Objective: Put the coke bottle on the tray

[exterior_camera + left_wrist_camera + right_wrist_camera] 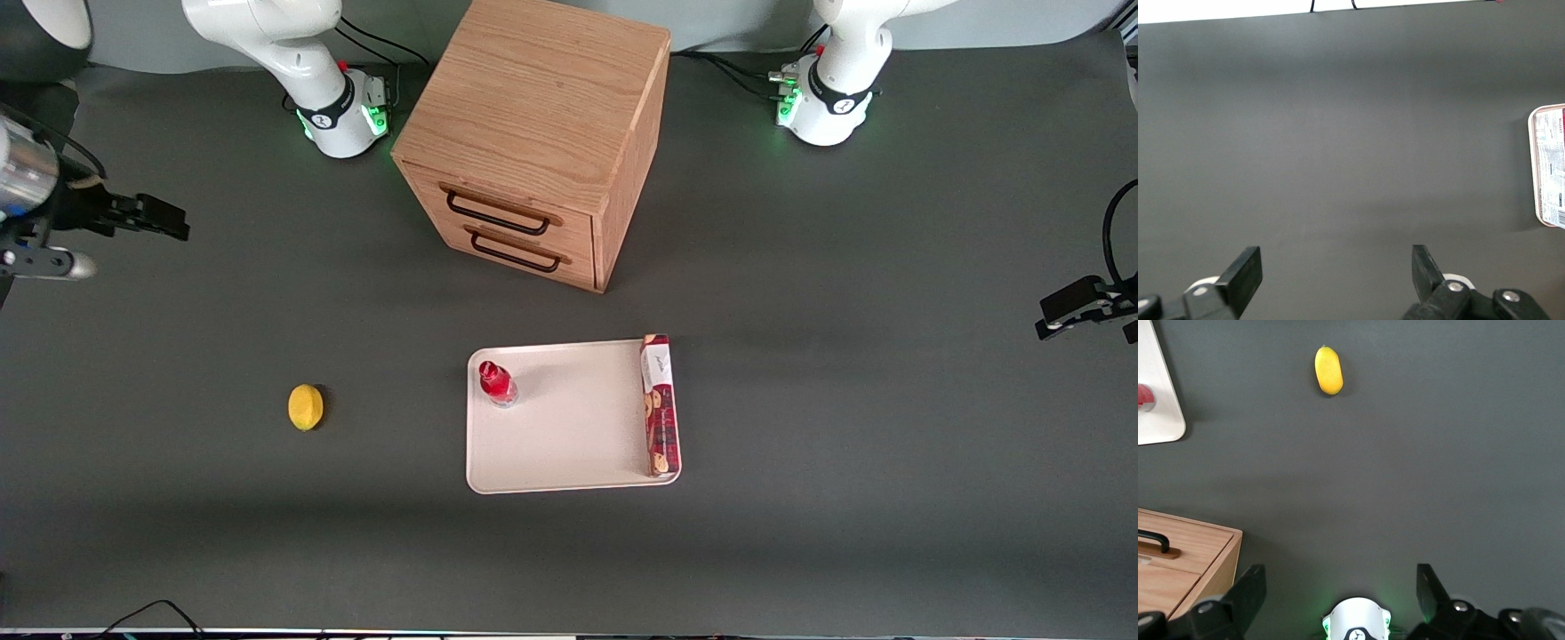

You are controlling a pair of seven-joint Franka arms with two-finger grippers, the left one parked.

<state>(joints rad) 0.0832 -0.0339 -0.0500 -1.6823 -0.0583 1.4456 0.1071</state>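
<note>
Front view first: we see the coke bottle standing upright on the tray, its long axis vertical and its red cap pointing up, clear base resting on the cream surface. It sits in the tray corner that is farther from the camera and toward the working arm's end of the table. A long red biscuit packet lies flat along the tray edge toward the parked arm's end, well apart from the bottle. A lemon rests on the dark table toward the working arm's end, apart from the tray. The wooden drawer cabinet stands farther from the camera than the tray. We find the gripper well apart from the bottle, at the working arm's end of the table, holding nothing. Left wrist view: we make out only the packet's label on the tray rim. Right wrist view: we see the gripper with its fingers spread wide and a white arm base between them, the lemon, a tray corner with a sliver of the red bottle, and a cabinet corner.
</note>
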